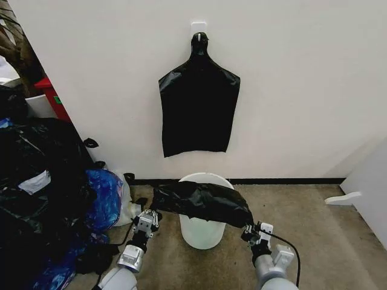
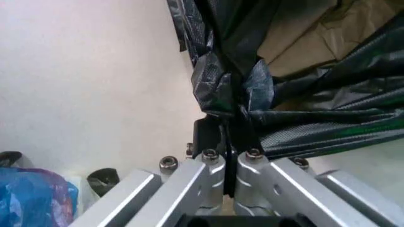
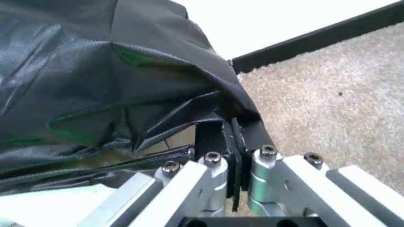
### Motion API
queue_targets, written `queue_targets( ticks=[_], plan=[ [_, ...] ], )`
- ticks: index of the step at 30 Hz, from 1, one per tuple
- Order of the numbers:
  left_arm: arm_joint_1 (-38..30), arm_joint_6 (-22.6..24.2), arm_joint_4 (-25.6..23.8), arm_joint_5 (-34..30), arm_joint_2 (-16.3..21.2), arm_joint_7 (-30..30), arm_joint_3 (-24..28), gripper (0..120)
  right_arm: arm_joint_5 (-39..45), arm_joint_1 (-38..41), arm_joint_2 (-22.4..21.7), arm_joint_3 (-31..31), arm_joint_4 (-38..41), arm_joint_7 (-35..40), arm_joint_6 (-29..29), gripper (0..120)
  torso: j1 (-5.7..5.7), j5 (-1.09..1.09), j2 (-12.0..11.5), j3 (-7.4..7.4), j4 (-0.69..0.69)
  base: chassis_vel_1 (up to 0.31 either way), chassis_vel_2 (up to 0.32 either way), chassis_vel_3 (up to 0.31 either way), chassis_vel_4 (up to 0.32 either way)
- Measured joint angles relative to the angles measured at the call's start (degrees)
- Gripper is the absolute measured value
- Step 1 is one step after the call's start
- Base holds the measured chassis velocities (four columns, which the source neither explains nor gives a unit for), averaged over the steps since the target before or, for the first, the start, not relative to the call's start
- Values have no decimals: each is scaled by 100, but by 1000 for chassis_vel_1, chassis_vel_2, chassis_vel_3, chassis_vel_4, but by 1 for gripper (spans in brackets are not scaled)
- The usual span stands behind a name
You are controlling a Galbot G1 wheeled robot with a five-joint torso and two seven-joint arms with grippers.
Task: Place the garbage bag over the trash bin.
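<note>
From the head view, the garbage bag is stretched between both arms and lies draped across the near rim of the trash bin, which stands on the carpeted floor near the wall; the left gripper holds the bag's left end just left of the bin, and the right gripper holds the other end just right of it. Another flat black bag hangs from a wall hook above, and a heap of stuffed bags sits far left. In the left wrist view the jaws are closed tight on a pinched fold of the bag. The right wrist view shows the same: jaws clamped on the film. To do this well, I'd judge the mouth must be spread wider than the rim and lowered evenly, without tearing the thin plastic.
</note>
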Motion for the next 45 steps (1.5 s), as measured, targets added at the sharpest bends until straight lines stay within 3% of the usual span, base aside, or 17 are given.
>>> queue_targets(
  ticks=[15, 24, 32, 39, 45],
  plan=[
    [571, -124, -373, 263, -30, 140, -112, 0, 85, -634, -298, 99, 598, -104, -463, 0, 0, 0, 0, -1, -1, 0, 0, 0, 0],
    [775, -128, -555, 206, -10, 140, -150, 0, 761, -62, -554, 126, 749, 76, -1022, 0, 0, 0, 0, -1, 0, 0, 0, 0, 0],
    [470, 73, -608, -140, 49, 211, 4, 0, 1317, 377, -664, 140, 599, 130, -1464, 0, 0, -1, 0, -1, -1, 0, 0, 0, 0],
    [281, 336, -435, -598, 99, 213, 202, 0, 1677, 704, -669, 171, 208, -60, -1838, 0, 0, 0, 0, -1, -1, 0, 0, 0, 0],
    [77, 390, 85, -807, 21, 279, 346, 0, 1797, 948, -644, 156, -266, -408, -1951, 0, 0, 0, 0, 0, -1, 0, 0, 0, 0]
  ],
)
